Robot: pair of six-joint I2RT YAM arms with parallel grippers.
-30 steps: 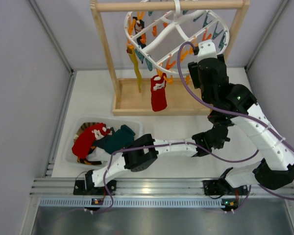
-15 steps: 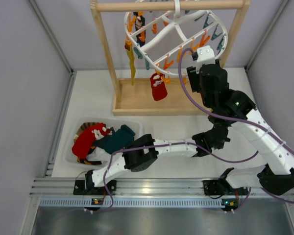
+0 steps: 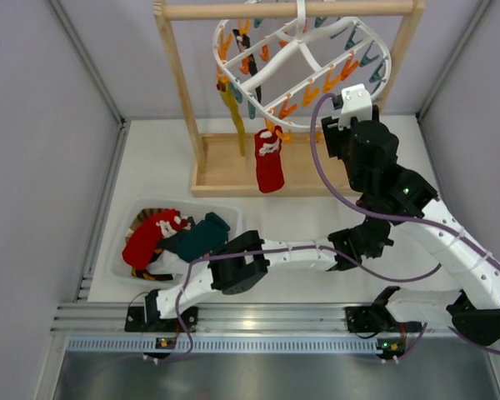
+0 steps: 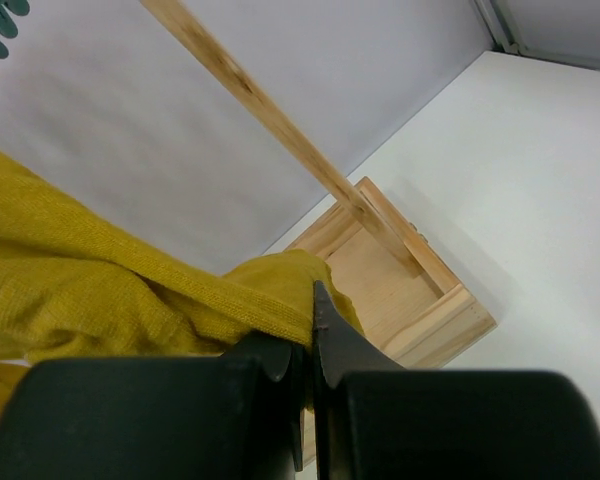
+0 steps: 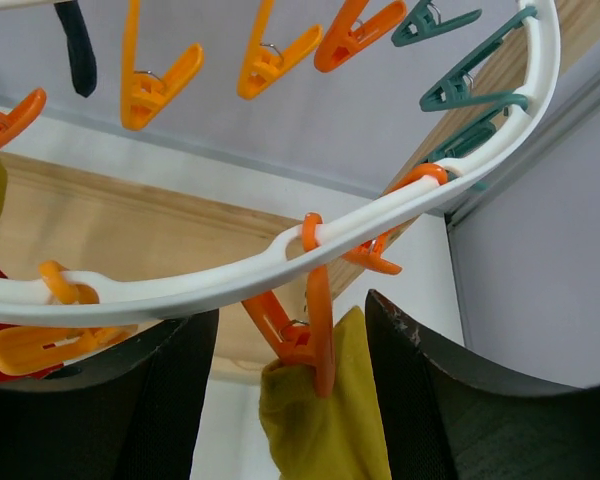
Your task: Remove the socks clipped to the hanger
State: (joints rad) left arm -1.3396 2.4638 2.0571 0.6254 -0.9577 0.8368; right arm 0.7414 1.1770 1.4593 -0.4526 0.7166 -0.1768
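The white hanger (image 3: 304,52) hangs from the wooden rack with orange and teal clips. A red sock (image 3: 268,163), a mustard yellow sock (image 3: 232,112) and a dark sock (image 3: 250,62) are clipped on its left side. My right gripper (image 3: 343,93) is at the hanger's lower right rim. In the right wrist view it (image 5: 292,320) is open, its jaws either side of an orange clip (image 5: 318,335) that pinches another mustard sock (image 5: 330,425) below the ring (image 5: 230,275). My left gripper (image 4: 308,330) is shut on mustard sock fabric (image 4: 100,290). In the top view it is hidden under the right arm.
The light wooden rack has a top bar (image 3: 292,10) and a base tray (image 3: 217,171); its post (image 4: 270,115) and base (image 4: 410,290) show in the left wrist view. A clear bin (image 3: 123,254) at front left holds red (image 3: 150,237) and teal (image 3: 202,236) socks. Walls enclose both sides.
The hanger has swung and tilted. The red sock rose and dropped back. My right gripper has barely moved along the rim. The left arm has barely moved.
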